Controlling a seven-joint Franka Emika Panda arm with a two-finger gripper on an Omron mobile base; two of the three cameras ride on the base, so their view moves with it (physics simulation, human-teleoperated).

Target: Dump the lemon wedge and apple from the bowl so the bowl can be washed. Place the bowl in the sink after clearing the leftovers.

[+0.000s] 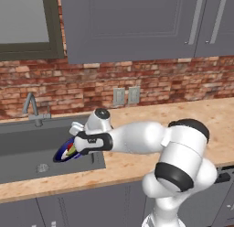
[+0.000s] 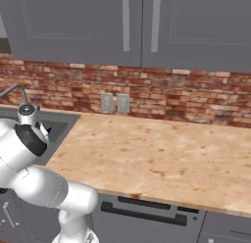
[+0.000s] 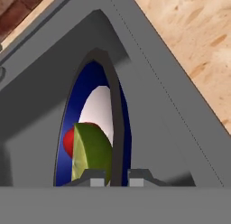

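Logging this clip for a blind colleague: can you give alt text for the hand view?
The gripper is shut on the rim of a tilted, shallow dark-blue bowl with a white inside, over the dark grey sink. A yellow-green lemon wedge and small red apple lie against its low side.

1. A red brick wall (image 1: 160,82) is running behind the counter (image 2: 157,154), whose speckled tan top is stretching off to the right.
2. Dark grey upper cabinets (image 1: 132,24) with slim metal handles are hanging above the brick.
3. A dark-framed window (image 1: 25,24) is sitting at the upper left.
4. Two grey wall outlets (image 1: 126,96) are sitting side by side on the brick.
5. Grey lower cabinets (image 1: 82,205) are standing beneath the counter.
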